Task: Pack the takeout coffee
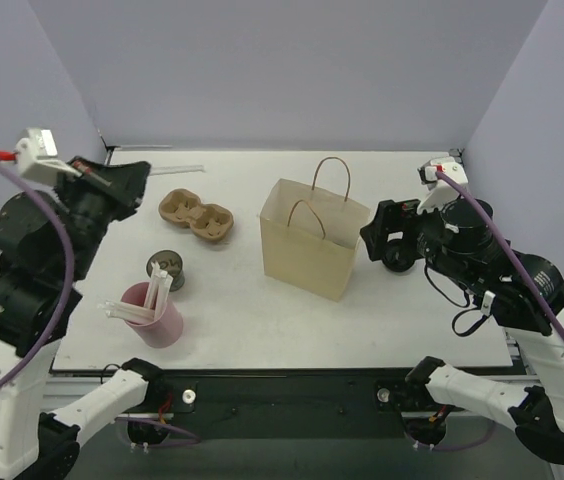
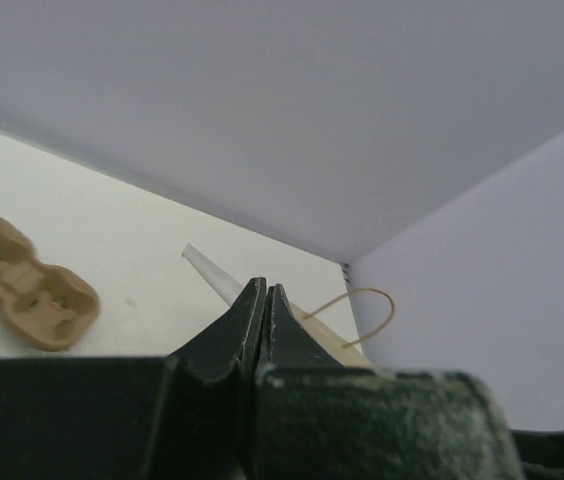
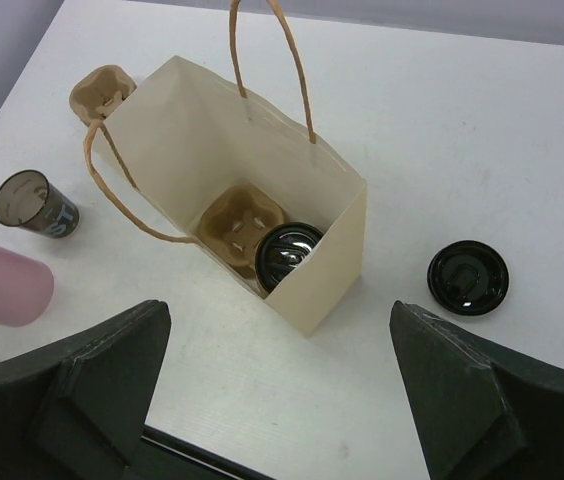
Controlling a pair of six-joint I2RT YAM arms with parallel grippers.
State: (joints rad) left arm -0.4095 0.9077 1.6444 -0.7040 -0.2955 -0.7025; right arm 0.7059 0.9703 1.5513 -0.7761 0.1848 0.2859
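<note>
Starting up top: the small black paper cup [image 1: 165, 268] with its dull grey top stands on the white table [image 1: 262, 310], left of the tall tan paper bag [image 1: 307, 245] and just beside the pink cup of pale sticks [image 1: 154, 318]. A brown moulded-pulp two-well tray [image 1: 196, 216] lies beyond it. My left fingers [image 1: 127, 181] hang high at the far left, and my right fingers [image 1: 382, 238] sit near the bag's right side.

Left wrist now: the left fingers are closed on a thin white-wrapped straw, and the cup isn't in this view.

Right wrist: the right fingers are spread wide and empty, looking down into the bag. Inside, a second pulp tray [image 3: 230, 218] carries a glossy black-lidded cup [image 3: 287, 252] in one well, and the other well is free. A loose dark lid [image 3: 469, 277] lies on the table right of the bag.

My read: the held straw is the left arm's job. I'd keep those fingers shut on the straw and carry it to the bag. Then I'd thread it between the rope handles [image 3: 272, 60] and let it drop into the bag while the right fingers stay clear.
</note>
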